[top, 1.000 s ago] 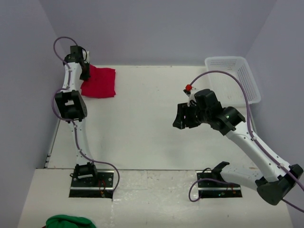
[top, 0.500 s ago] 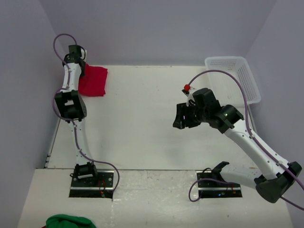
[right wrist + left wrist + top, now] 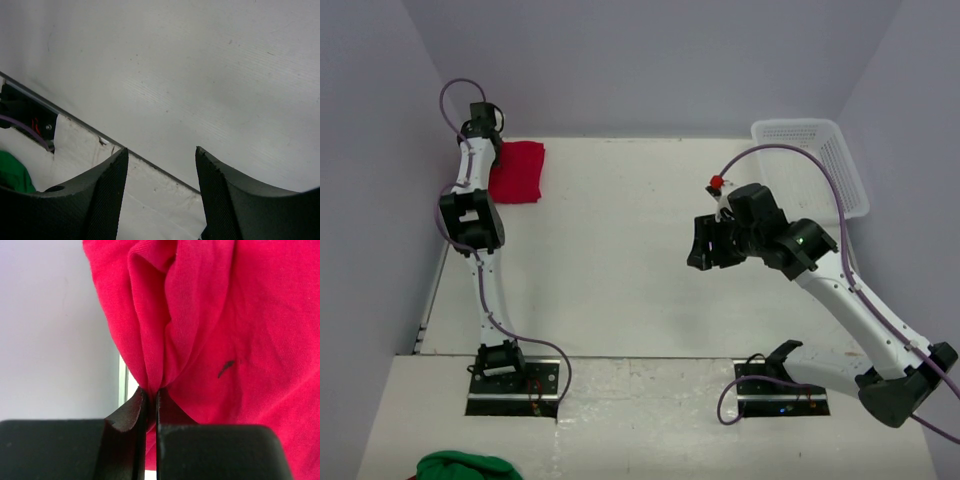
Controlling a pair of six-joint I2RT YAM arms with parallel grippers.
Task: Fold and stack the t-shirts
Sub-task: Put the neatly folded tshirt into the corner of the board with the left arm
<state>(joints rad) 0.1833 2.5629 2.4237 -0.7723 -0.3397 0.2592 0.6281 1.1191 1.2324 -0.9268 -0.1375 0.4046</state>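
Observation:
A folded bright red t-shirt lies at the far left corner of the table. My left gripper is at its left edge and is shut on a pinched fold of the red cloth; in the left wrist view the gripper has the cloth bunched between its fingers. My right gripper hovers over the middle right of the table, open and empty, and in the right wrist view only bare table shows between its fingers.
A white mesh basket stands at the far right corner. A green cloth lies on the near ledge at the bottom left, also seen in the right wrist view. Walls close in the left, back and right.
My left gripper has drawn the red shirt leftward toward the wall, so it looks narrower and more bunched. The right arm has barely shifted.

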